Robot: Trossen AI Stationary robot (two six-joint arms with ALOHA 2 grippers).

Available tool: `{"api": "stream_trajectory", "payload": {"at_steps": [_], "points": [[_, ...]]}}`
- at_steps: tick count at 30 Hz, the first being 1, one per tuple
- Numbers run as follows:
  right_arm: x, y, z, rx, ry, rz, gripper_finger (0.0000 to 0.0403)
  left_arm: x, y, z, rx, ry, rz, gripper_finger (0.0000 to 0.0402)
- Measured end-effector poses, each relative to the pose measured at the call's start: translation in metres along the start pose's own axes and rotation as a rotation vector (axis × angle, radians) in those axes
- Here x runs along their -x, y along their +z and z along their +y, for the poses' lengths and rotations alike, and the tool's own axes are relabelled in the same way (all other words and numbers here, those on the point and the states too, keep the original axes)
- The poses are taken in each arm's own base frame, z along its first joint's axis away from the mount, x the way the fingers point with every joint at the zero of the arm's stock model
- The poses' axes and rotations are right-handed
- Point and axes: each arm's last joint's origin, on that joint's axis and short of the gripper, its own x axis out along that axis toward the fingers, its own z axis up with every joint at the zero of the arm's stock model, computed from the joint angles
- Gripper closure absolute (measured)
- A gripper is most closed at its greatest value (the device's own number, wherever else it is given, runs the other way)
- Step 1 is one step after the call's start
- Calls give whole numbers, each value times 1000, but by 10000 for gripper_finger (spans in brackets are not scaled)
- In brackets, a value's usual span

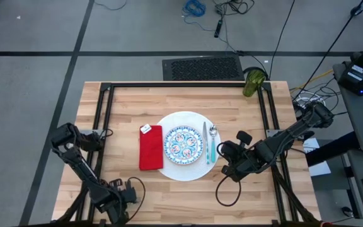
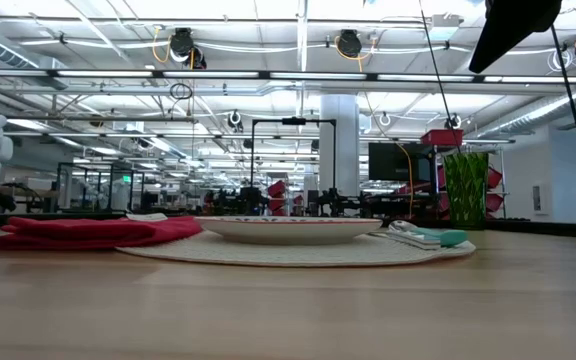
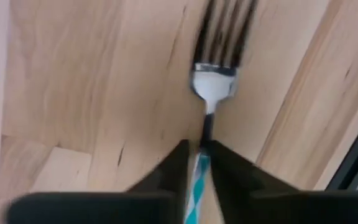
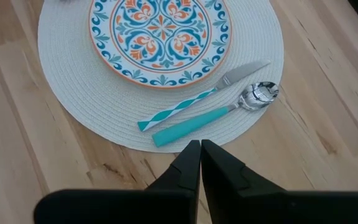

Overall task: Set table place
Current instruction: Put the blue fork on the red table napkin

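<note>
Down at the table's (image 1: 244, 107) near-left corner, our left gripper (image 3: 197, 149) clamps the fork (image 3: 219, 56) by its striped handle, tines pointing to the right. We judge its place lies beyond and to the right, beside the red napkin (image 1: 150, 147). Our right gripper (image 4: 200, 147), fingers together and empty, waits by the spoon (image 4: 213, 117).

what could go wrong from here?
1. The left gripper pinches the fork only at its thin handle, far from the red napkin; it may twist or slip on the way.
2. The right gripper sits shut right beside the spoon and knife; a careless move would likely knock them askew on the placemat.
</note>
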Motion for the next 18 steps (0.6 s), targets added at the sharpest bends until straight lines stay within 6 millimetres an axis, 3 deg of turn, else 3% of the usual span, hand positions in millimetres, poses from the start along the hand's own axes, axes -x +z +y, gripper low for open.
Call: {"api": "stream_trajectory", "payload": {"at_steps": [2,8,12,18], "points": [[0,0,0,5,0,0,403,2,2,1,10,-6,4,387],[-1,1,-1,21,-3,1,403,21,16,3,26,0,44,398],[-3,3,-3,31,-11,2,403,51,26,8,69,-39,20,399],[-6,8,-6,36,-23,4,403,92,41,35,190,-57,-18,401]]}}
